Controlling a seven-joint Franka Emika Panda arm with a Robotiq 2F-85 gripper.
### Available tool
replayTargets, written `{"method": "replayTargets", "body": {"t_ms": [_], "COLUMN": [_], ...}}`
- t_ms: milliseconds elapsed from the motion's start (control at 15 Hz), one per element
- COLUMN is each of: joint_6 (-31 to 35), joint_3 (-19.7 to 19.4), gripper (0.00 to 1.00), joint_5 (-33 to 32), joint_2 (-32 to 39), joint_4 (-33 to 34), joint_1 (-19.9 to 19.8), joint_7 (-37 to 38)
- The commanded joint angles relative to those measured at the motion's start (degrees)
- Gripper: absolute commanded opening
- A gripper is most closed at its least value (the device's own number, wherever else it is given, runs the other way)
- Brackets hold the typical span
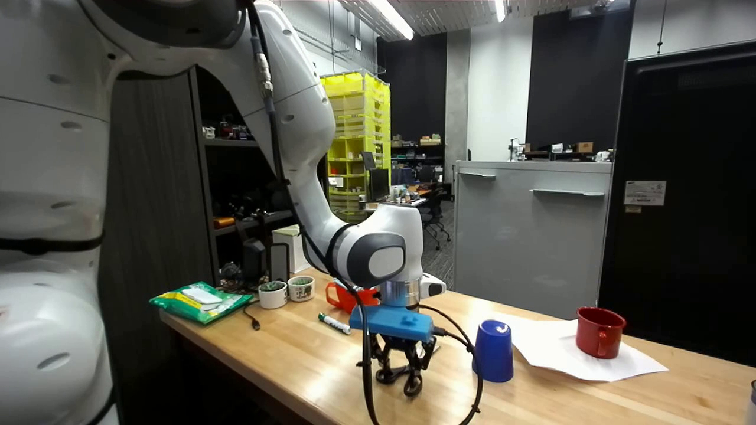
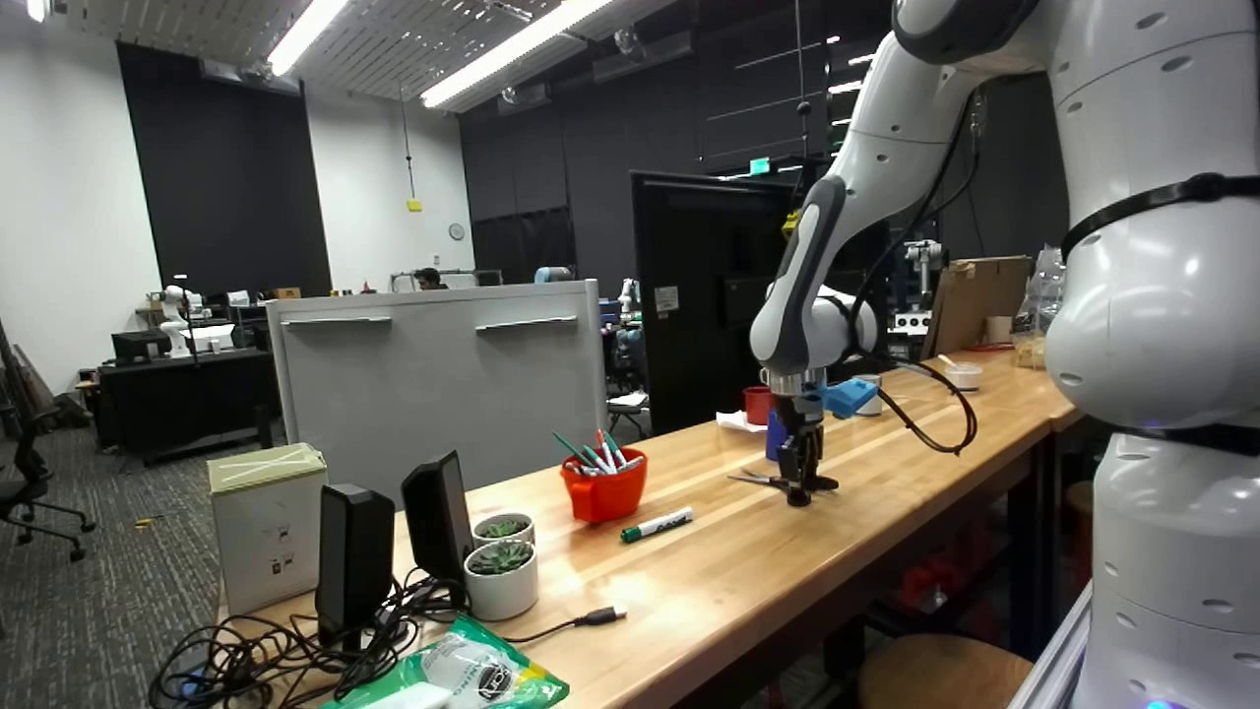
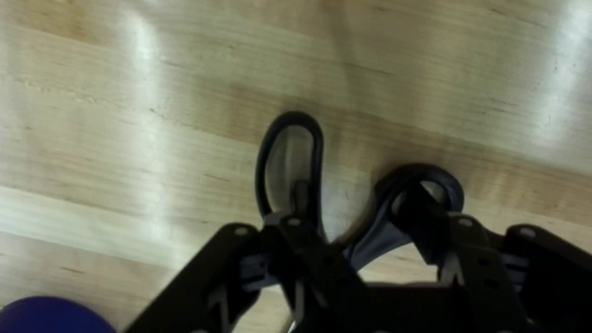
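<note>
A pair of scissors with black handles (image 3: 379, 245) lies on the wooden table, its two finger loops spread apart. My gripper (image 3: 358, 203) is directly above the handles with its fingers apart. In the wrist view one fingertip overlaps the left loop and the other overlaps the right loop; I cannot tell whether they touch. The gripper also shows in both exterior views (image 1: 400, 361) (image 2: 802, 481), pointing down close to the table. The scissors' blades (image 2: 753, 479) stick out beside the gripper in an exterior view. In the wrist view most of the blades are hidden under the gripper.
A blue cup (image 1: 495, 351) stands upside down near the gripper. A red mug (image 1: 599, 333) sits on white paper (image 1: 546, 348). A green-capped marker (image 2: 657, 525), a red-orange marker holder (image 2: 605, 490), potted plants (image 2: 502, 583), a cable (image 2: 596, 616) and a green bag (image 1: 201, 302) are on the table.
</note>
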Motion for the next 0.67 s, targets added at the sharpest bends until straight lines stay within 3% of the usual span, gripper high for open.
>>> {"method": "replayTargets", "body": {"t_ms": [0, 200, 400, 467, 600], "joint_6": [1.47, 1.00, 0.93, 1.14, 1.16], "joint_3": [0.08, 0.27, 0.20, 0.25, 0.12], "gripper": [0.21, 0.02, 0.07, 0.47, 0.57], "joint_5": [-0.94, -0.95, -1.15, -0.91, -1.05], "joint_2": [1.94, 1.67, 1.69, 1.96, 1.90], "joint_4": [-0.65, -0.83, -0.74, -0.67, -0.68], "joint_1": [0.40, 0.70, 0.75, 0.69, 0.65], "joint_7": [0.58, 0.57, 0.81, 0.64, 0.75]}}
